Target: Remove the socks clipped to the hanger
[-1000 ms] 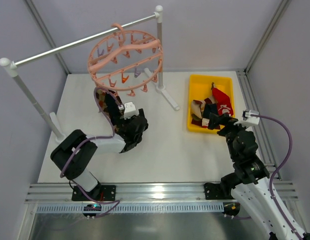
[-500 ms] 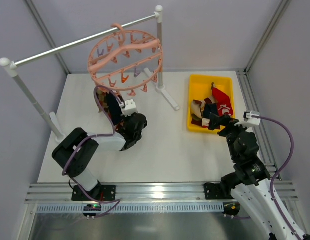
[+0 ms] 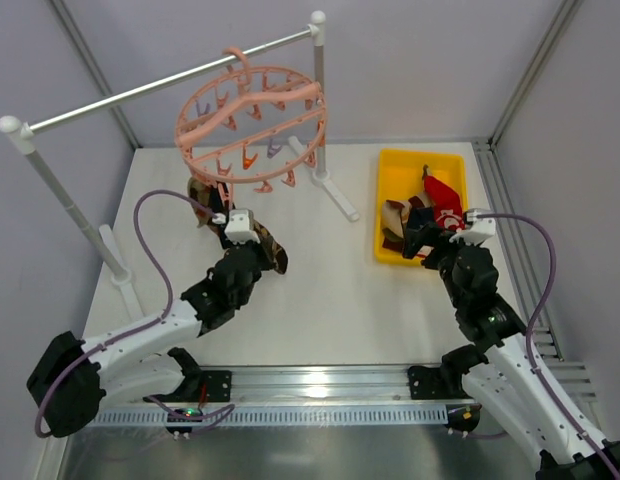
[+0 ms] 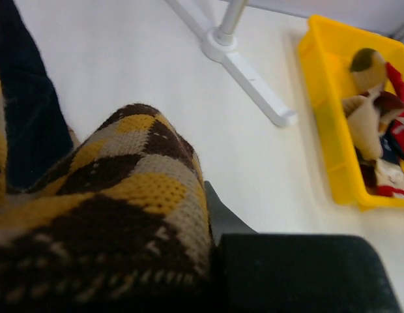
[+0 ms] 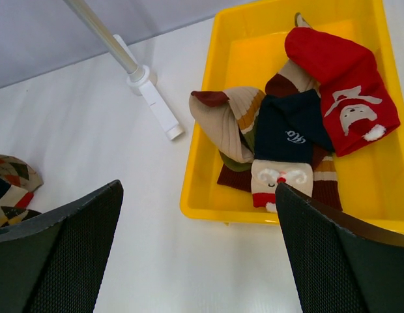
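**Grip.** We find the left gripper [image 3: 256, 248] closed tight on a brown-and-yellow argyle sock [image 4: 137, 169], below the near-left edge of the hanger [image 3: 250, 120]; the fabric is bunched over the one finger that shows in the wrist view. The right gripper [image 5: 199, 189] stands wide open and holds nothing; it hovers at the near side of the yellow bin [image 3: 420, 154].

**Risks.**
- The sock runs up to a brown patch [image 3: 201, 192] just under the ring; we cannot tell whether that end is clipped.
- If it is, we judge that a hard sideways pull would swing the hanger on its hook, or lift the hook off the grey rail [image 3: 140, 90].
- A navy fabric [image 4: 26, 98] lies against the argyle one; the jaws may have caught both, or may drag it along.
- The hold looks to be on loose knit; it could slip out under tension.

**Surroundings.**
- The bin already holds several socks [image 5: 287, 130], a red one [image 5: 339, 91] uppermost.
- The white post [image 3: 318, 100] and its foot [image 3: 335, 190] stand between the left gripper and the bin, so a direct carry across would have to pass in front of them.
- The right arm occupies the near side of the bin.
- The purple cable [image 3: 155, 205] loops loose near the hanger, and we note a snag risk.
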`<state>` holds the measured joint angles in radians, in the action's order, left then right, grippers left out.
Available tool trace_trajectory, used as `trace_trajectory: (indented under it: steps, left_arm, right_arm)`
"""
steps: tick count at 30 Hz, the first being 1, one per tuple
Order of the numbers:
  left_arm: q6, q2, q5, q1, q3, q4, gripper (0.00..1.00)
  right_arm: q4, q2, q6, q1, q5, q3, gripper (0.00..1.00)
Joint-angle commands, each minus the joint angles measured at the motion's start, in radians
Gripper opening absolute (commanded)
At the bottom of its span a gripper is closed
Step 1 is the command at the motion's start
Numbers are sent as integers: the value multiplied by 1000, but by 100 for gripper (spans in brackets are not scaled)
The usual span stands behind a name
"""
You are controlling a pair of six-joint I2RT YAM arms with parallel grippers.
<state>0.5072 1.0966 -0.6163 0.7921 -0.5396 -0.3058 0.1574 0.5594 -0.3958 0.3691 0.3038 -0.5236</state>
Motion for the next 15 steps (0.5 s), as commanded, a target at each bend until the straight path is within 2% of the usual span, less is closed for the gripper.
trace_trajectory:
  steps: [1, 8, 12, 15]
  left_arm:
    - [-47, -130, 108, 56, 10, 155, 0]
    - [-101, -432, 271, 84, 43, 345, 0]
    - [-131, -547, 311, 85, 73, 419, 0]
    - [-118, -601, 374, 85, 105, 392, 0]
  right_arm:
    - [-91, 29, -6, 2, -78, -24, 98]
    - [-144, 94, 11, 123, -39, -62, 98]
    - [-189, 200, 43, 316, 61, -134, 98]
    - [-222, 299, 49, 389, 72, -213, 98]
